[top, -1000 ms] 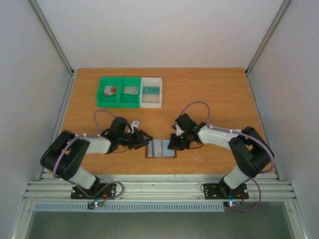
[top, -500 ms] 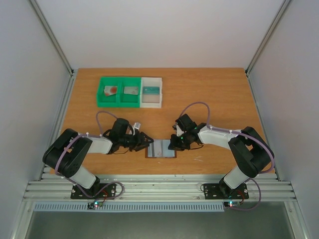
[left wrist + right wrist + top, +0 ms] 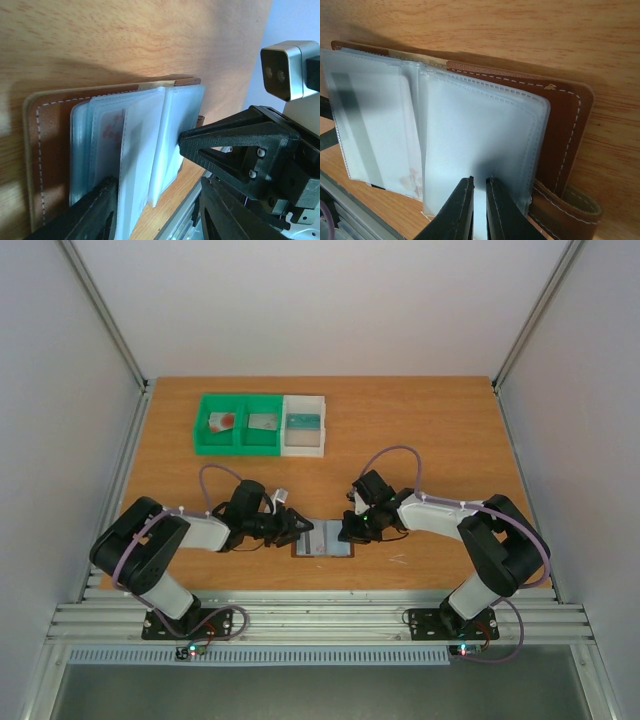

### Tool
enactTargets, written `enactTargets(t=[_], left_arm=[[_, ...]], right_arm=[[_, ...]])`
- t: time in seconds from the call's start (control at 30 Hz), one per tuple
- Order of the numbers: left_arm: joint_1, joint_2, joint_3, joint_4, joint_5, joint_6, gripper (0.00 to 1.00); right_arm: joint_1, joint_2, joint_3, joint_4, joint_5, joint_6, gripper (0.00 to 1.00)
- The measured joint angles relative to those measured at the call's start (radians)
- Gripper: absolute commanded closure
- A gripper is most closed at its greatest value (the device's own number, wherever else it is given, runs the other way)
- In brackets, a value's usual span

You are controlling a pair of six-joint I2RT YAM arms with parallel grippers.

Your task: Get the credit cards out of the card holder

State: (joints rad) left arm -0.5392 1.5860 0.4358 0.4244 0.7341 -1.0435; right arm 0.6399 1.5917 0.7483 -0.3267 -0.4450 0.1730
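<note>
The brown card holder (image 3: 323, 540) lies open near the table's front edge, with frosted plastic sleeves fanned out. In the left wrist view (image 3: 45, 130) a card with red print (image 3: 113, 131) shows through a sleeve. In the right wrist view (image 3: 567, 125) a pale card with a grey stripe (image 3: 365, 125) sits in the left sleeve. My left gripper (image 3: 300, 530) is open (image 3: 157, 210) at the holder's left side, with the sleeve edges between its jaws. My right gripper (image 3: 348, 530) is shut (image 3: 480, 187), its tips pressing on the right sleeve.
A green two-compartment bin (image 3: 238, 400) and a white bin (image 3: 304, 402) stand at the back left, each holding small flat items. The table's front edge and metal rail (image 3: 320, 615) lie just below the card holder.
My left gripper has moved right, up to the card holder's left edge. The right gripper and the card holder have stayed in place.
</note>
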Motion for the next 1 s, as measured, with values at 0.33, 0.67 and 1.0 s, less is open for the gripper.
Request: enactTargets(t=[0.33,0.67,1.0], left_arm=[[-0.022,-0.068,0.015,-0.055,-0.034,0.011,0.71],[-0.045,-0.089,0.029,-0.089,-0.052,0.027,0.80],[-0.103,-0.053,0.047,-0.046,-0.051,-0.015,0.70]], right_arm=[[0.000,0.000,-0.004,0.007,0.000,-0.001,0.91],[0.000,-0.007,-0.019,0.031,-0.004,0.000,0.91],[0.000,-0.029,-0.029,0.032,0.004,0.001,0.87]])
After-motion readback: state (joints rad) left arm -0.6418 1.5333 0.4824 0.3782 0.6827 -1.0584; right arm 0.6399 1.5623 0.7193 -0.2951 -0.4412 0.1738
